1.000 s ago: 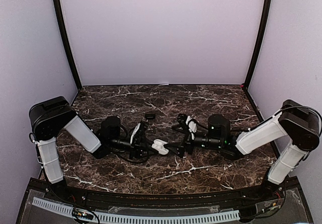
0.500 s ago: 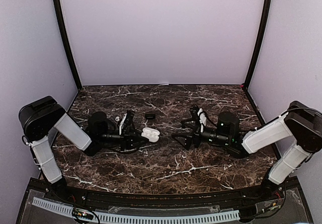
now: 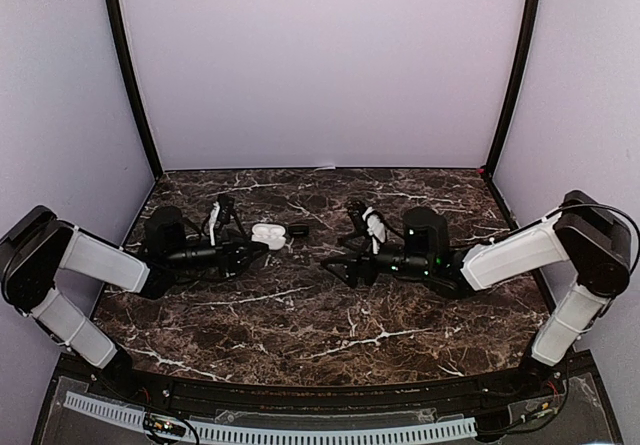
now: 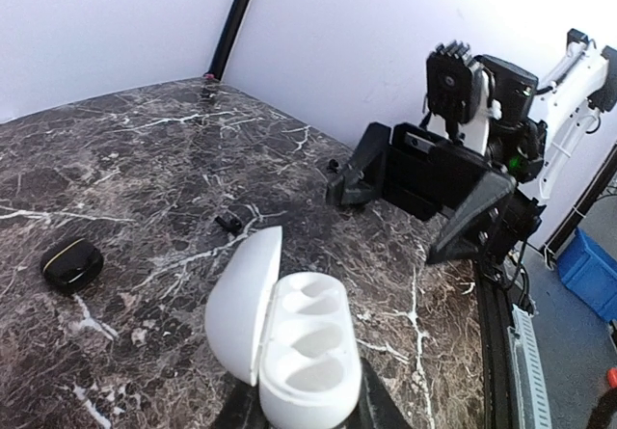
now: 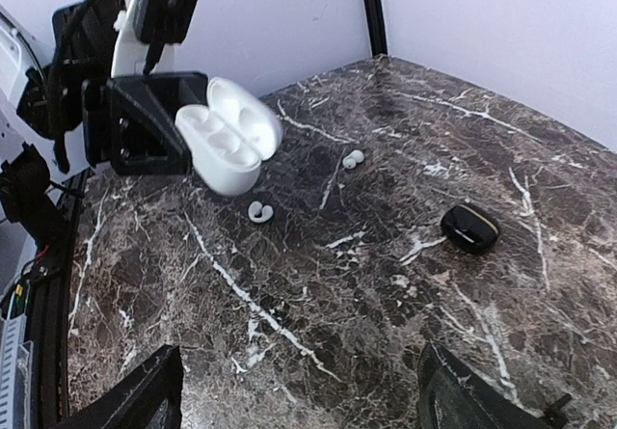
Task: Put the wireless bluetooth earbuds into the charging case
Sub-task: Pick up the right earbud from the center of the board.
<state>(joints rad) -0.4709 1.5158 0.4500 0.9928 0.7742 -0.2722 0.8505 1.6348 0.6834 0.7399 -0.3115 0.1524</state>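
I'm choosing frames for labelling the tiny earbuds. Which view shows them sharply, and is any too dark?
Right wrist: white earbuds sharp against dark marble, even light, no glare. Left wrist: open white case crisp, white buds not in sight. Top external: evenly lit, buds too small to make out.

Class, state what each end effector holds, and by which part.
Left end effector grips the open white charging case by its base, lid hinged open. Right end effector is open, holding nothing.

It was a robot test booth in a lab: plain pale wall panels point(image 3: 320, 65) and black posts point(image 3: 130, 75) stood around the right pincer point(image 5: 299, 371), marbled tabletop point(image 3: 300, 315) beneath it, cable track point(image 3: 270, 430) in front.
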